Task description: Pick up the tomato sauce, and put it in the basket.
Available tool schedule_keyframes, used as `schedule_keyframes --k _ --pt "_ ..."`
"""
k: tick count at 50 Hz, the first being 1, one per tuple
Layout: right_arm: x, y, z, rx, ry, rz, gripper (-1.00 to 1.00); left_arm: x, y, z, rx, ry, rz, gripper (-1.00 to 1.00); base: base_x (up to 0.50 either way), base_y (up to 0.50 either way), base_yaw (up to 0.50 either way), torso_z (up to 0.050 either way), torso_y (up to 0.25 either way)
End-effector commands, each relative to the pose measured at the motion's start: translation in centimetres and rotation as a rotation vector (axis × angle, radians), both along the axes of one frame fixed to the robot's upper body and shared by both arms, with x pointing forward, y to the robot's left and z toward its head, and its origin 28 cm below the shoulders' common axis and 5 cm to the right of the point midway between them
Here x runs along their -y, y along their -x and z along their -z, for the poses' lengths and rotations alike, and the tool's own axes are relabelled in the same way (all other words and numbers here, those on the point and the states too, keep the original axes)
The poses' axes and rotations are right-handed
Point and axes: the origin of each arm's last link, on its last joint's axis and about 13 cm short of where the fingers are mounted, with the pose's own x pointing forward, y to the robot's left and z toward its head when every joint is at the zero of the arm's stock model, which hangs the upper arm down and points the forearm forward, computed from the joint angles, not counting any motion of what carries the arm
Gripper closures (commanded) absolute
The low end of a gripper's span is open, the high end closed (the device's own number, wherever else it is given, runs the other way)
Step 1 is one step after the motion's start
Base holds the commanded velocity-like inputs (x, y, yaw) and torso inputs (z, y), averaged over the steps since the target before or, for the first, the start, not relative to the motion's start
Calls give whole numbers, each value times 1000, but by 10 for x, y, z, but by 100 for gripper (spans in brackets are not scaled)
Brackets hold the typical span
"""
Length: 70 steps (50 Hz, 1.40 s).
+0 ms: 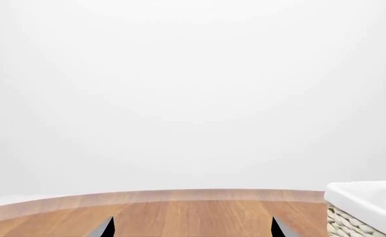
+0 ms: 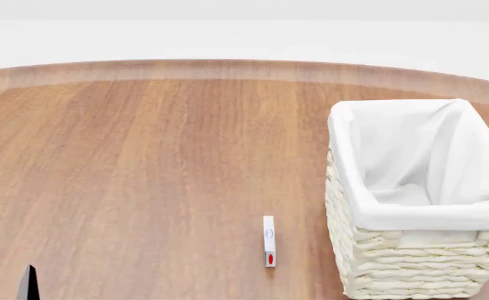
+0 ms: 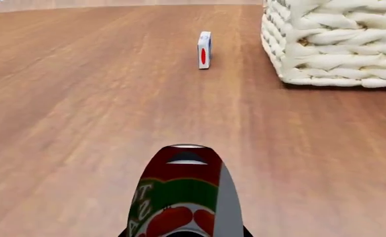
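The tomato sauce (image 3: 176, 182), a can with a red label and a green band, fills the near part of the right wrist view. My right gripper (image 3: 200, 222) is shut on it, with a black fingertip at either side of it. The can hangs over the wooden table, short of the basket (image 3: 331, 44). The cream wicker basket (image 2: 411, 262) with its white liner stands at the right in the head view and is empty inside. My left gripper (image 1: 193, 229) is open and empty, low over the table. One of its fingertips (image 2: 29, 282) shows at the head view's lower left.
A small thin white box with a red mark (image 2: 269, 240) stands on edge just left of the basket; it also shows in the right wrist view (image 3: 204, 49). The round wooden table's far edge (image 2: 244, 65) curves across the back. A basket corner (image 1: 367, 212) shows at the lower right edge of the left wrist view.
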Motion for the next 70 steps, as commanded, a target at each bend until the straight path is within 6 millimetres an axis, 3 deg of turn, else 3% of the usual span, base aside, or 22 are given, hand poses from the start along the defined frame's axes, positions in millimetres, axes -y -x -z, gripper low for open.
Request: schedule_keyframes --k 1,26,42,63,66,70 --pt "-17 -10 -20 43 20 -64 100 -1 0 0 0 4 -1 -100 0 0 0 0 0" --pt "-41 -96 -94 105 94 -88 100 -2 1 0 -1 7 -5 -100 0 0 0 0 0" --pt "-39 -120 -141 164 123 -54 100 -2 0 0 -3 11 -1 -100 0 0 0 0 0" --pt "-37 -119 -143 141 136 -68 100 -1 -1 1 -3 7 -1 -100 0 0 0 0 0" --pt "-40 -127 -140 126 117 -74 100 -1 -1 0 -5 6 -1 -100 0 0 0 0 0" --pt "-46 -143 -154 152 98 -87 100 0 0 -2 0 3 1 -100 0 0 0 0 0"
